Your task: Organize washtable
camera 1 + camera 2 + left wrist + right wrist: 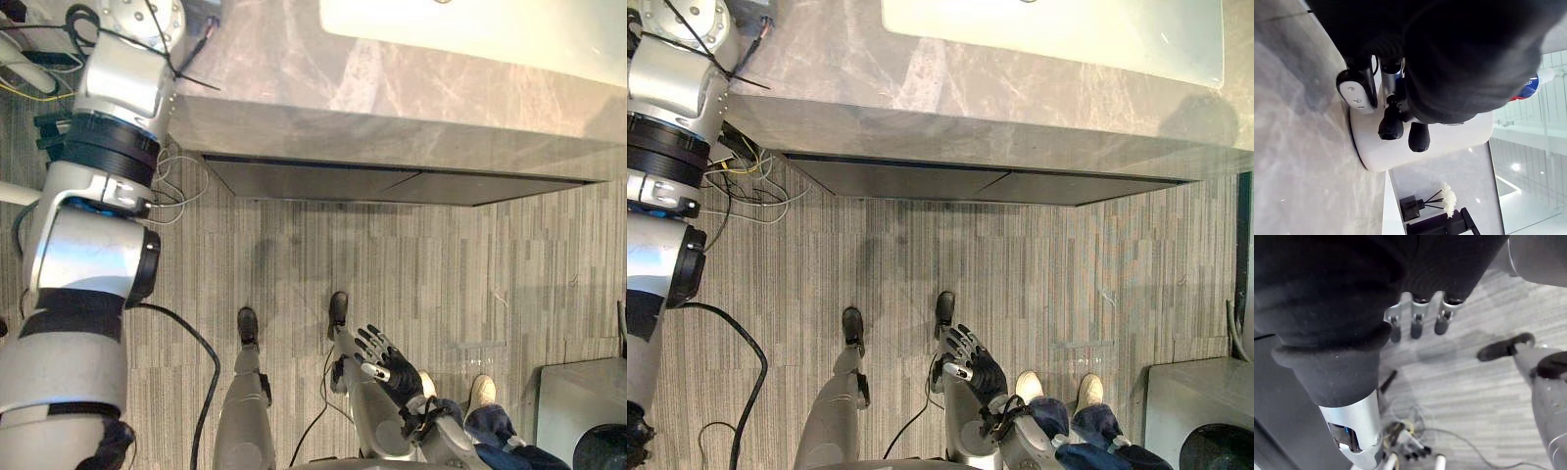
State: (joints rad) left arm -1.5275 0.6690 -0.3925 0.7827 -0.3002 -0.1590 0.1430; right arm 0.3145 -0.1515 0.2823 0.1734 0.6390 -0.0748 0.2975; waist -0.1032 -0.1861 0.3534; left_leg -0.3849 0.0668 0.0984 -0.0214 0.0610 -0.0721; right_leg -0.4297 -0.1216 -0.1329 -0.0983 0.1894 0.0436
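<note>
Marble, grey with pale veins, makes the counter (294, 88), and a white basin (490, 29) lies at its far part. The left hand (1392, 122) is over the counter at its left end, very close in front of a white round cup (1449, 142). The cup stands on the marble. I cannot tell if the hand grips the cup or is just near it. A blue and red tube (1530, 87) shows at the cup's top end, but whether it sits inside I cannot tell. Further along the counter stands a black diffuser (1413, 208) with white flower sticks. The right hand (384, 360) hangs low over the striped floor (392, 255), fingers straight and relaxed, holding nothing. A person's pale shoe (481, 390) is just beside it.
</note>
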